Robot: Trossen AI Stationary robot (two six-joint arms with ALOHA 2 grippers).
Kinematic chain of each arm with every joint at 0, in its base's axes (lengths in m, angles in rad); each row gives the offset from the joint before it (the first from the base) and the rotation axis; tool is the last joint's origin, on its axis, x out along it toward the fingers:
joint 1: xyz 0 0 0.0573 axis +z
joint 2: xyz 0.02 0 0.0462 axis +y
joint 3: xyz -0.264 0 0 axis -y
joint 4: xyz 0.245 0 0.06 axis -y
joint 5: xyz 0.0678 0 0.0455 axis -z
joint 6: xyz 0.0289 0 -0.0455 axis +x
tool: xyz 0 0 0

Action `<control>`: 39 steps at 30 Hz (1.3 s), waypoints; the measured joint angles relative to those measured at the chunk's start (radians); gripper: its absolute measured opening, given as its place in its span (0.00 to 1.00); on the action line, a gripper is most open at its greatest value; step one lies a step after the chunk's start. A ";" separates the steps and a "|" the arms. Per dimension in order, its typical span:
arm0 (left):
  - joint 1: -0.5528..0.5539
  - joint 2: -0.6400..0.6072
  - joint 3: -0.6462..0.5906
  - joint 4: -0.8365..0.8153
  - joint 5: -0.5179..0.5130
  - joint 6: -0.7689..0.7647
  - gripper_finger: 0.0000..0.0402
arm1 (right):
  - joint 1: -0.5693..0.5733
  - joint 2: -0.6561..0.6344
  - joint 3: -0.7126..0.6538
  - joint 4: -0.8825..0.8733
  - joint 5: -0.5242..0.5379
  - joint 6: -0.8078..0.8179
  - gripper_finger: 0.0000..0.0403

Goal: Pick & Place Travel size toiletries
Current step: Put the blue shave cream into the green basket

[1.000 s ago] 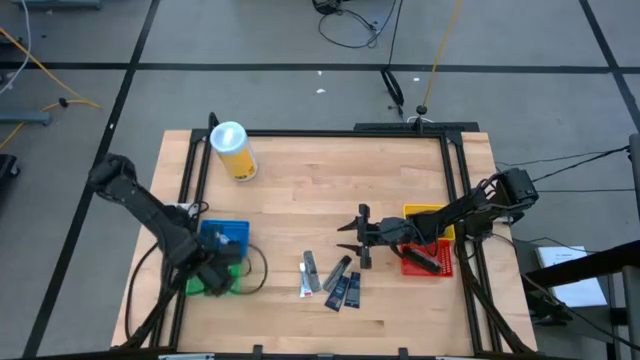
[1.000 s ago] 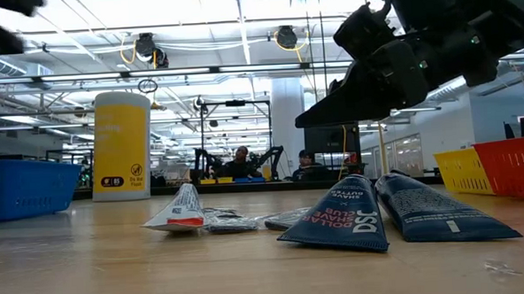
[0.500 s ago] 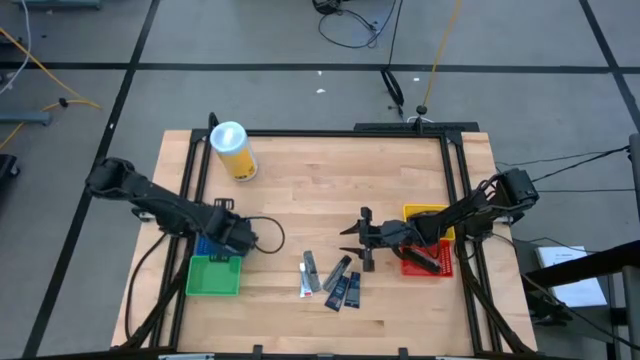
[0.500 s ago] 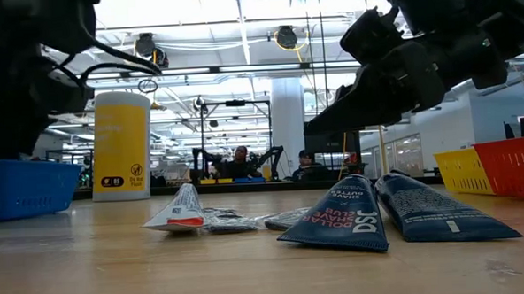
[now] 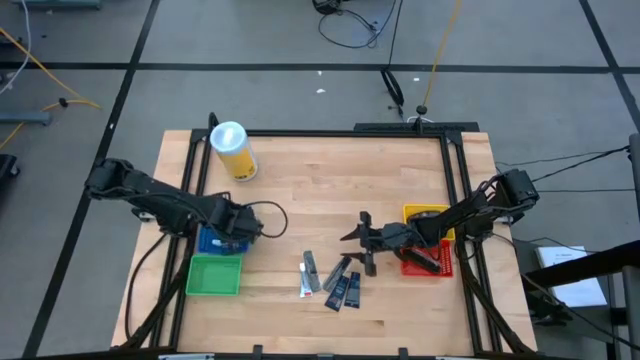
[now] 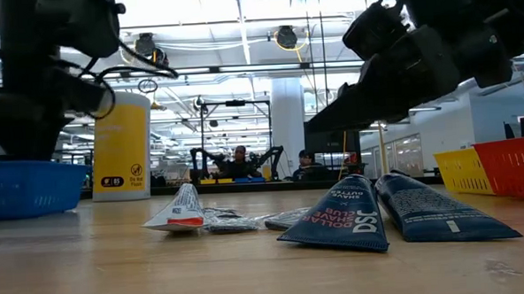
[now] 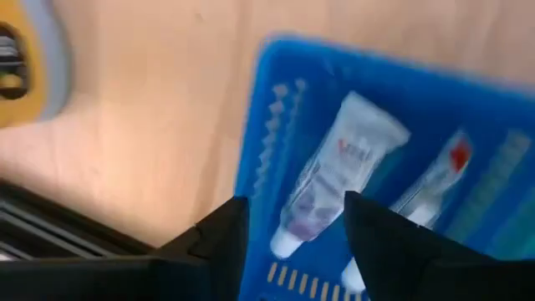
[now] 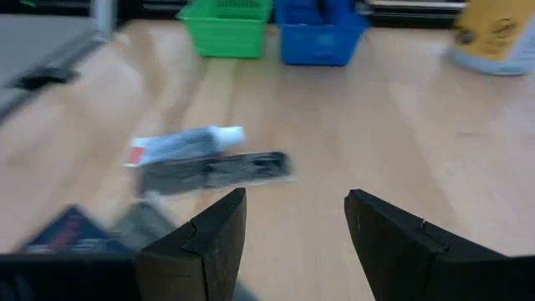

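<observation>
A: Which hand is nearer the loose toiletries?

B: The right hand (image 5: 352,248); it hovers just beside the pile (image 5: 332,278) near the counter's (image 5: 300,190) front edge, fingers spread with nothing between them; from its own camera the white tube (image 8: 185,144) and the grey sachet (image 8: 213,169) lie ahead, both long axes crosswise to its reach.

A: And the left hand?

B: The left hand (image 5: 238,226) is farther off, over the blue bin (image 7: 276,125); its fingers stand apart, empty; two tubes (image 7: 334,180) already lie in that bin, lengthwise side by side.

A: So the next pick?

B: Likely the right arm's; the pile lies just counter-front of it.
</observation>
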 joint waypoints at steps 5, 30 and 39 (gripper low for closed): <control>-0.069 -0.028 0.010 0.238 -0.202 -0.070 0.47 | 0.006 0.000 0.000 -0.001 -0.133 0.066 0.49; -0.195 0.288 0.008 1.392 -0.388 0.175 0.32 | 0.251 0.037 0.186 -0.537 -0.158 -0.253 0.70; -0.179 0.421 0.008 1.502 -0.387 0.207 0.32 | 0.211 0.078 0.186 -0.456 -0.162 -0.353 0.69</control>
